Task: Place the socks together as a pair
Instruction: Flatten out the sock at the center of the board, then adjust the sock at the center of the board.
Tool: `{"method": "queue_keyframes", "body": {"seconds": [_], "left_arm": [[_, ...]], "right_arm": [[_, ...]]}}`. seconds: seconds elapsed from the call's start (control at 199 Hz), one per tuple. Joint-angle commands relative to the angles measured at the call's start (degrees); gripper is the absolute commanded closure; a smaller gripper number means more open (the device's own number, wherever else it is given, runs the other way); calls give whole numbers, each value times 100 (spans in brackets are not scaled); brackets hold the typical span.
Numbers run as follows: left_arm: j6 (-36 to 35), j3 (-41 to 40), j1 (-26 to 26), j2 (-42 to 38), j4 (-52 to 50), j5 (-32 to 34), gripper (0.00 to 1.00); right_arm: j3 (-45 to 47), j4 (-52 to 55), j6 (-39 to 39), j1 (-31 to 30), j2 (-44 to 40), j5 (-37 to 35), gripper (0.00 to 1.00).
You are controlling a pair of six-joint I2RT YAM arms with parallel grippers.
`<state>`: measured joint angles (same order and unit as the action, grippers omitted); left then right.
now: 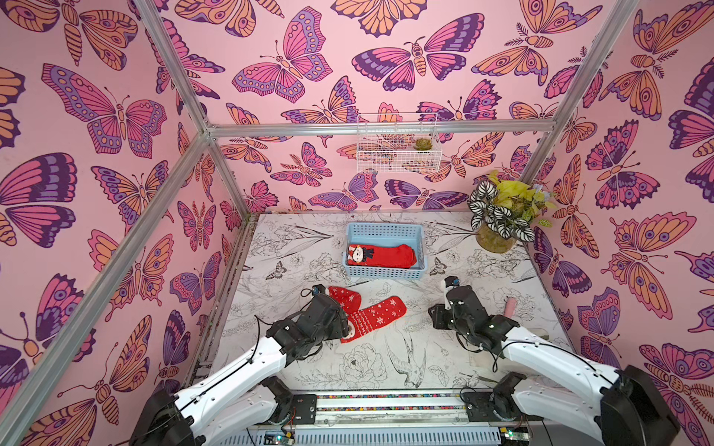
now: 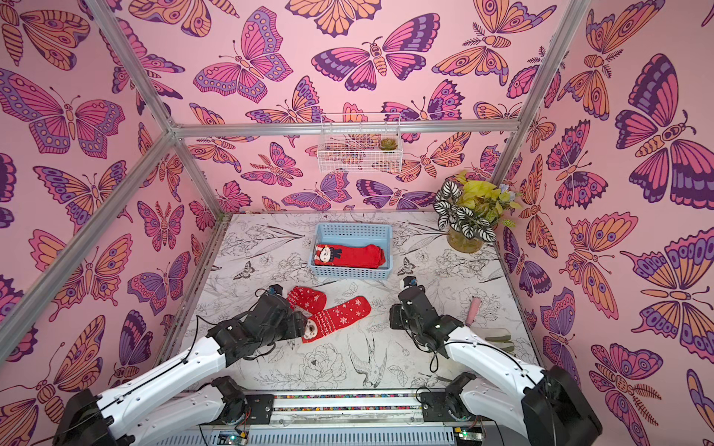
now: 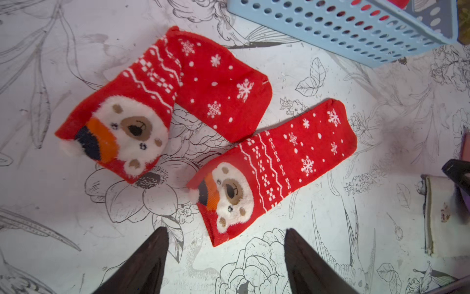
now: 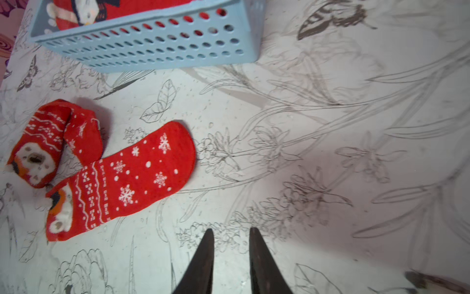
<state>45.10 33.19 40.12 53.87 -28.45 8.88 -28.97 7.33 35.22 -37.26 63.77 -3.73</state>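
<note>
Snowflake socks with bear-face cuffs lie touching on the desk [image 3: 50, 203]: the bent sock [image 3: 178, 94] and the flat sock [image 3: 274, 168]. Another red sock [image 1: 386, 255] lies in the blue basket [image 1: 384, 231]. The left gripper [image 3: 225, 231] stands at the flat sock's cuff, wide and empty. The right gripper [image 4: 232, 230] is narrow and empty.

Two snowflake socks [image 3: 216, 89] [image 3: 292, 157]; one Santa-cuff sock [image 1: 388, 257]; one blue basket [image 1: 382, 273].

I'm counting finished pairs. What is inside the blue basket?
A red sock with a face on its cuff lies flat inside the blue basket. Anything beneath it is covered, so a second sock cannot be confirmed.
</note>
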Motion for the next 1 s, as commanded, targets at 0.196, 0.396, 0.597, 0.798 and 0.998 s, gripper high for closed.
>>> {"method": "queue_keyframes", "body": {"seconds": [0.196,0.396,0.597,0.798,0.998], "left_arm": [[682,-3,-91,-251,-599,760,25],[1035,-197,-91,-475,-805,902,25],[1220,-383,-101,-689,-881,966,25],[1312,-410,-100,-766,-1022,1027,25],[1419,-427,-107,-841,-1023,1005,24]], "right_arm": [[-873,-870,489,-597,1732,-208,78],[-1227,-948,691,-794,2367,-347,79],[-1356,-823,919,-866,2778,-697,79],[-1418,-690,1086,-864,2928,-940,78],[-1543,-716,1171,-862,3221,-869,78]]}}
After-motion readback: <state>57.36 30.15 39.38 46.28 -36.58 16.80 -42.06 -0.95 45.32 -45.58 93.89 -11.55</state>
